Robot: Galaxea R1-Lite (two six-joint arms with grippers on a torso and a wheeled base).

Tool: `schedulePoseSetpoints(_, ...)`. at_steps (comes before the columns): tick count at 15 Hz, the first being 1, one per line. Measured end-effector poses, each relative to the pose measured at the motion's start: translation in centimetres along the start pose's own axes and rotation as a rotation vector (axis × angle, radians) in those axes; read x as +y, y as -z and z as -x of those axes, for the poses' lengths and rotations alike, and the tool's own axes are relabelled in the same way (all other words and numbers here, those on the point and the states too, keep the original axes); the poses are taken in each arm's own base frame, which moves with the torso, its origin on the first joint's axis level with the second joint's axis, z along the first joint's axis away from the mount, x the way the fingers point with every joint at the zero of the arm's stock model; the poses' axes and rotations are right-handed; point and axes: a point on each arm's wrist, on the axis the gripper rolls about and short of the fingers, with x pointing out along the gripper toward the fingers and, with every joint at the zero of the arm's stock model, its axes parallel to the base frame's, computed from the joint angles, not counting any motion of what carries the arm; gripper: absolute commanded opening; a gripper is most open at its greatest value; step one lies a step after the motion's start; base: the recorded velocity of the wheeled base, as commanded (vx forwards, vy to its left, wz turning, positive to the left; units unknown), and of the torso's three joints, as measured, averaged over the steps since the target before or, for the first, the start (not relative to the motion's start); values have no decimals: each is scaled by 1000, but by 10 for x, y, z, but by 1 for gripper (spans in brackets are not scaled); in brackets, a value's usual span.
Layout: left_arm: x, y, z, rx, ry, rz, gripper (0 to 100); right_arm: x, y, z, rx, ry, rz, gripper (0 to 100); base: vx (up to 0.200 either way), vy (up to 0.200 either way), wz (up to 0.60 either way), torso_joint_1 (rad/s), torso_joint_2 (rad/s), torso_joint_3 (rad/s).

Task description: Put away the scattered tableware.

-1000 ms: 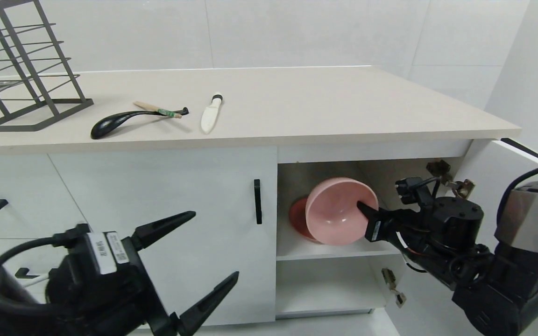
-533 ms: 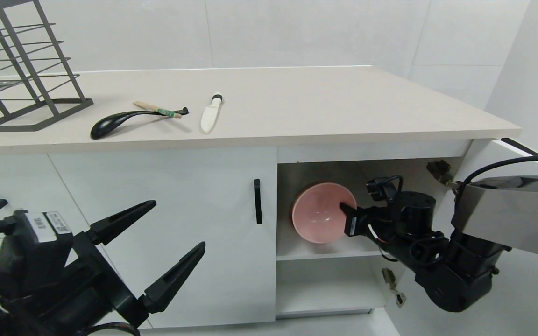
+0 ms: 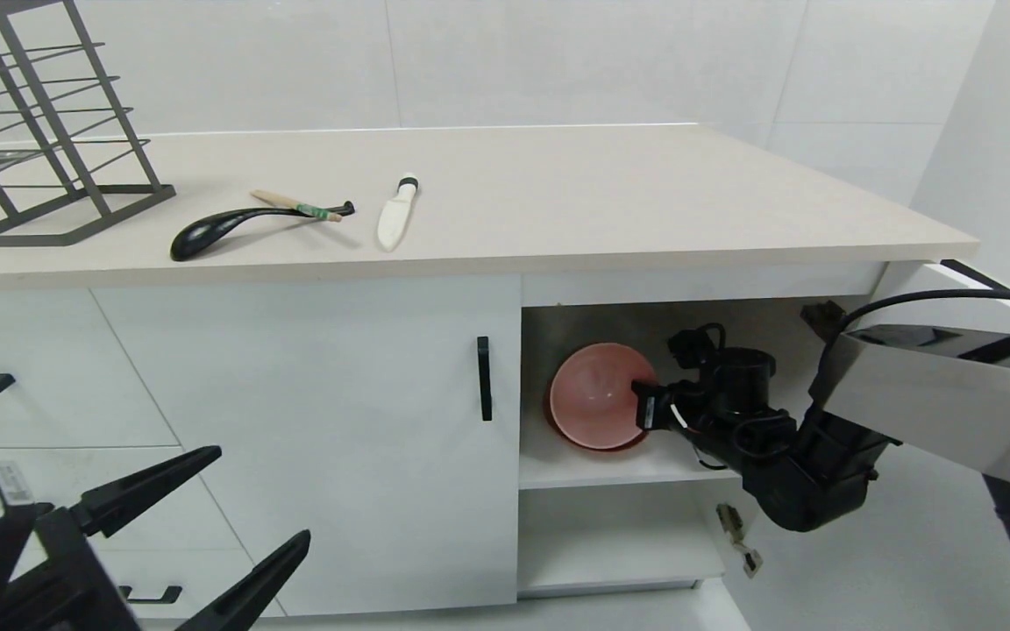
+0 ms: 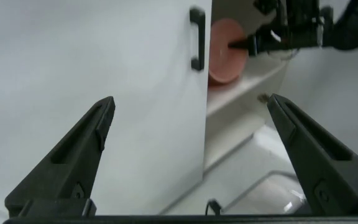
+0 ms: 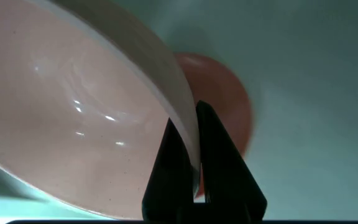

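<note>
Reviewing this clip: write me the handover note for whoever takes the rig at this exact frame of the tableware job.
Right gripper: jaws shut on the rim of the pink bowl, inside the cabinet above its upper shelf. The bowl is tilted, in front of a red dish.
Left gripper: open, empty, low before the closed door.
Done: bowl is in the cabinet, not yet released.
Left: release it. The black spoon, chopsticks and white knife lie on the counter, to be put away.

The right gripper (image 3: 645, 405) has pushed the pink bowl (image 3: 597, 394) deeper into the cabinet (image 3: 593, 469), close against the red dish (image 3: 597, 443) at its back. The left gripper (image 3: 260, 492) has moved farther from the cabinet.
</note>
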Motion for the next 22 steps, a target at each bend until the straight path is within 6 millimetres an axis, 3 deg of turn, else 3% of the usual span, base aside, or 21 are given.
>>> schedulePoseSetpoints(4,4,-1,21,-34,-45,5,100,-18,5,-7,29,30,-16,0,0,0,0,0,0,0)
schedulePoseSetpoints(14,6,-2,25,-60,-59,10,100,-13,15,-17,41,23,-12,0,0,0,0,0,0,0)
schedulePoseSetpoints(15,6,-2,25,-60,-59,10,100,-13,17,-19,44,23,-12,100,0,0,0,0,0,0)
schedulePoseSetpoints(22,6,-1,25,-50,-58,12,100,-8,23,-19,55,11,-3,100,0,0,0,0,0,0)
